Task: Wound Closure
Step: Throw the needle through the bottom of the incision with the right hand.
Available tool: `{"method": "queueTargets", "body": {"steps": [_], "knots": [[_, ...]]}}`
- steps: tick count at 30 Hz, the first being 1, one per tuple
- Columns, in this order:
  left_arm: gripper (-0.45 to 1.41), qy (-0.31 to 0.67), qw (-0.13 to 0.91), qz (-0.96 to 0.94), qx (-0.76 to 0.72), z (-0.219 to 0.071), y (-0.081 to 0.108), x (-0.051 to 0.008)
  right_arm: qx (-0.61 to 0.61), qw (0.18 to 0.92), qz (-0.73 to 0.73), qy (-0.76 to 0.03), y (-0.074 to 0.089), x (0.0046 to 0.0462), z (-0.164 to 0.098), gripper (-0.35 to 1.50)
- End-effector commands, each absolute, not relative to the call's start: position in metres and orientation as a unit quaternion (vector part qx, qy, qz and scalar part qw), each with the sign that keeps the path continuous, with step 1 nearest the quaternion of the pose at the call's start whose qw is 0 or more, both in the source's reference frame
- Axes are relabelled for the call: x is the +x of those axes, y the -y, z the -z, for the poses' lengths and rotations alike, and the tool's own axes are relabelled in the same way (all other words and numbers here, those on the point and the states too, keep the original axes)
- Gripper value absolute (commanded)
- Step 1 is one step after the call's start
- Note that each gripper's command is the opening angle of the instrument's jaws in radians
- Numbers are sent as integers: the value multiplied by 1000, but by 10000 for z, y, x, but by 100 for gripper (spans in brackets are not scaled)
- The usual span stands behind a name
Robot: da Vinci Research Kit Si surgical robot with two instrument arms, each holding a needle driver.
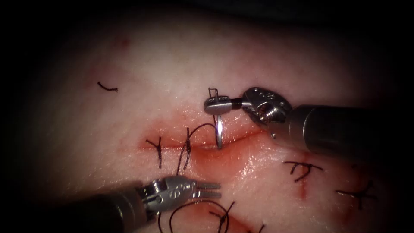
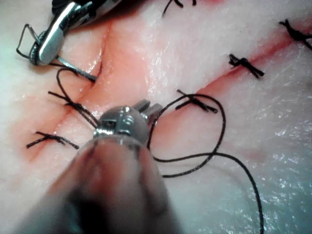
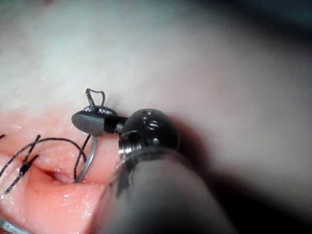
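Observation:
The tissue (image 1: pixel 142 73) has a horizontal cut (image 1: pixel 241 139). My right tool (image 1: pixel 211 105) is just above the cut, shut on the curved needle (image 1: pixel 219 133) near its tail. The needle hangs down from the jaws, and its tip dips into the cut. Dark thread (image 1: pixel 196 130) runs from the needle's tail in an arc to the left. More thread loops (image 1: pixel 194 207) in front of the left tool. My left tool (image 1: pixel 215 190) hovers below the cut, open and holding nothing. The wrist views show the left tool (image 2: pixel 148 108), the needle (image 2: pixel 78 71), the right tool (image 3: pixel 83 121) and the needle (image 3: pixel 90 158).
Tied stitches cross the cut at its left end (image 1: pixel 158 150) and beside it (image 1: pixel 186 151). More knots sit at the right (image 1: pixel 304 169) (image 1: pixel 360 195) and at the front (image 1: pixel 223 218). A cut thread end (image 1: pixel 108 88) lies at the upper left. Red fluid (image 1: pixel 215 166) wets the cut's edges.

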State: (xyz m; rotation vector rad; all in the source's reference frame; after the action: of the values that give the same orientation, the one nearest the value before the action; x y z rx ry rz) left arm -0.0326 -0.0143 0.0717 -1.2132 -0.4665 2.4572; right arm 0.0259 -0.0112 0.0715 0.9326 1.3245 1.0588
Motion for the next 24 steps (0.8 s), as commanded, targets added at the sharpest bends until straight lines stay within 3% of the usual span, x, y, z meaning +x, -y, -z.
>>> {"method": "queueTargets", "body": {"steps": [1,24], "knots": [[-12,165,179,-869,-430,-723,141,-332,403,564,-449,-563,114,270,-716,-35],[-12,169,177,-870,-429,-720,146,-324,416,554,-442,-570,162,268,-674,-35]]}}
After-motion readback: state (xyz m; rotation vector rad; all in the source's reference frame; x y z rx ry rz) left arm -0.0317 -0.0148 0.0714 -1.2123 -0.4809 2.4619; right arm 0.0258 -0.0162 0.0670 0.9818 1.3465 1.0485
